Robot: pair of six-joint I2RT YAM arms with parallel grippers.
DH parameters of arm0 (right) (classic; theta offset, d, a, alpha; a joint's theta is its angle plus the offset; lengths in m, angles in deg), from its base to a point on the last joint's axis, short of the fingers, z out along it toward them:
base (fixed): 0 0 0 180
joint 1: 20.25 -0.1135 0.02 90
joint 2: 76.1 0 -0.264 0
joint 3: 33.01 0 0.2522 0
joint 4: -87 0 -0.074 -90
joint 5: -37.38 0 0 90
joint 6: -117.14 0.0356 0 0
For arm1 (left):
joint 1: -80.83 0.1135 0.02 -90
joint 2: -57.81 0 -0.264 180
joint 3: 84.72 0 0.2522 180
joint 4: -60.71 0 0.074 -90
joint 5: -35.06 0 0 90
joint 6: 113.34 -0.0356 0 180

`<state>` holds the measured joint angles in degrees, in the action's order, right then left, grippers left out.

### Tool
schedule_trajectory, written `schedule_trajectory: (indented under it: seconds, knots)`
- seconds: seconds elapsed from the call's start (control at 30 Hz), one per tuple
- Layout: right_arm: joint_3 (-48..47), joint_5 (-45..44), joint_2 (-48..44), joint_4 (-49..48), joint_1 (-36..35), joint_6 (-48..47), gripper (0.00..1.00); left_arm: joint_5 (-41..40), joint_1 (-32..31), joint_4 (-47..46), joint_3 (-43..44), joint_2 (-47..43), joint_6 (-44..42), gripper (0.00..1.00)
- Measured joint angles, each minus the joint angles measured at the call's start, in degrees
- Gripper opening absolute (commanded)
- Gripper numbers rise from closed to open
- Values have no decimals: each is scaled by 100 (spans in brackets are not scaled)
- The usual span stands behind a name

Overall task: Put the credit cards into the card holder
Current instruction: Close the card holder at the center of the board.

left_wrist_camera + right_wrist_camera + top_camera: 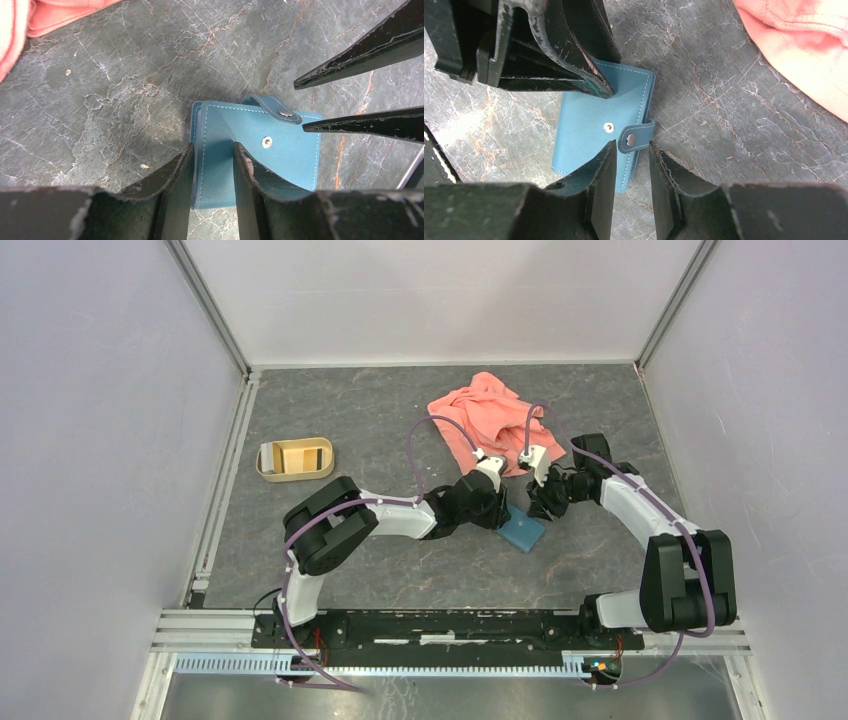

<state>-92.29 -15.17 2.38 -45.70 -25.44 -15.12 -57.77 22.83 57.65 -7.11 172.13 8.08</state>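
— So, where is the card holder [524, 533] sitting?
— Lying folded on the grey table [400, 570], between both grippers; from above they are covering only a small part of it.
— And the tools?
— The left gripper [212, 150] is straddling its short edge, fingers part-spread; whether it is clamping, I cannot tell. The right gripper [631, 146] is standing spread, the unfastened strap [636, 136] in its gap.
— The credit cards [303, 455]?
— Resting in the tan tray [295, 479], well apart leftwards, too small to count.
— Room?
— The pink cloth [485, 415] is lying just behind; bare table is showing nearside
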Motion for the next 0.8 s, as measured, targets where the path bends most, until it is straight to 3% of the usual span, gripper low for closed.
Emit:
schedule_trajectory:
  seconds: [0.3,0.4,0.57,0.8]
  knots:
    - [0,74,111,87,0,-70,36,7,0,2,4,2,0,40]
    - [0,111,166,90,0,-87,27,9,0,2,7,4,0,40]
    - [0,116,326,103,0,-118,2,11,0,0,7,7,0,40]
    - [-4,201,313,136,7,-205,0,15,0,0,9,7,0,39]
